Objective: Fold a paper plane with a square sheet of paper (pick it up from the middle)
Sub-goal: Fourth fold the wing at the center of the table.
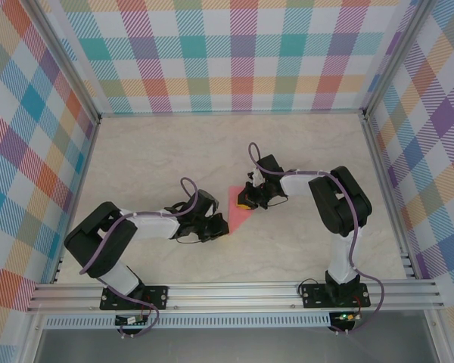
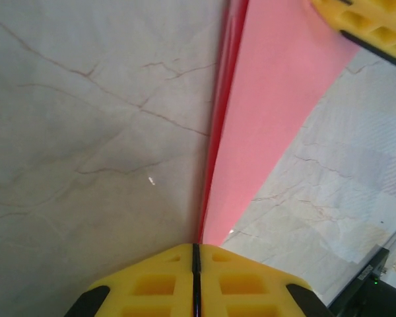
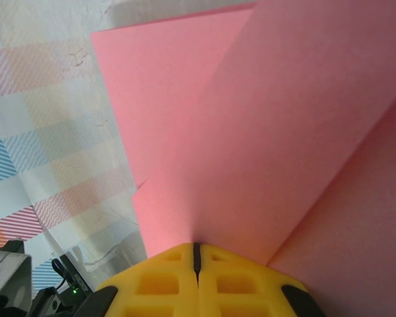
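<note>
Folding step: a crease is being made partway through the task, judging by the square sheet of paper [image 1: 237, 209] held between both claws and already doubled into layers, not yet a dart.
Sheet: pink, near the middle of the table; in the right wrist view one flap [image 3: 277, 125] rises over a flatter layer. Whether its underside touches the table cannot be told.
Left claw [image 2: 195, 254]: jaws pressed together on the sheet's near-left edge, the paper [image 2: 270, 119] running away from the yellow fingertips on edge.
Right claw [image 3: 197, 254]: jaws closed on the sheet's far-right side; one of its yellow fingers [image 2: 356, 20] shows at the far end of the sheet in the left wrist view.
Next move: probably calls for bringing the raised flap over and pressing it flat, the left claw moving while the right holds still so the thin paper neither tears nor slips.
Table [image 1: 166, 151]: pale, marble-patterned, bare around the sheet.
Room: checked pastel walls [image 1: 234, 53] stand on three sides of the sheet, with a metal rail [image 1: 234, 291] on the near side.
</note>
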Action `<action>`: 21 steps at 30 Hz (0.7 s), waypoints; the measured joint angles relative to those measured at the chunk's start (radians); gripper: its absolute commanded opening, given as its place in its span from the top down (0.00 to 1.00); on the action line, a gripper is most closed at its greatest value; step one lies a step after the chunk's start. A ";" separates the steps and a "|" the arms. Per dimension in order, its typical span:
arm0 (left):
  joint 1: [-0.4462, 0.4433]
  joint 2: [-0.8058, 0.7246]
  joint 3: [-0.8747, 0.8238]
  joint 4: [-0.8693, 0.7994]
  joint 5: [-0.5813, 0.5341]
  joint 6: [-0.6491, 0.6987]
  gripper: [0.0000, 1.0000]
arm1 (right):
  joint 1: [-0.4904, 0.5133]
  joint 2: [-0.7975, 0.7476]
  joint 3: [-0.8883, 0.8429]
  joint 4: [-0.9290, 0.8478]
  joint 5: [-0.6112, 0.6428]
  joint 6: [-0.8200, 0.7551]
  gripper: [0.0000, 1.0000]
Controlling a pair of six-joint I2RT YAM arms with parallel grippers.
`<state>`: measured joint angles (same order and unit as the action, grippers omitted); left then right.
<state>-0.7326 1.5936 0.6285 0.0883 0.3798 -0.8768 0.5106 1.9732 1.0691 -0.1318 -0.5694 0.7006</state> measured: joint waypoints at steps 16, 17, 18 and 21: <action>-0.001 -0.118 0.005 -0.080 -0.058 0.013 0.81 | 0.000 0.001 0.001 0.000 0.000 0.003 0.96; -0.001 -0.115 0.006 -0.072 -0.055 0.013 0.82 | 0.000 0.001 0.001 0.000 0.000 0.003 0.96; -0.001 -0.108 0.009 -0.059 -0.052 0.010 0.83 | 0.000 0.001 0.001 0.000 0.000 0.003 0.96; -0.003 -0.072 0.027 -0.024 -0.047 0.008 0.86 | 0.000 0.001 0.001 0.000 0.000 0.003 0.96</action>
<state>-0.7353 1.5219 0.6556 0.0647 0.3332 -0.8684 0.5106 1.9739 1.0698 -0.1318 -0.5694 0.7040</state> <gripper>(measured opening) 0.157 0.046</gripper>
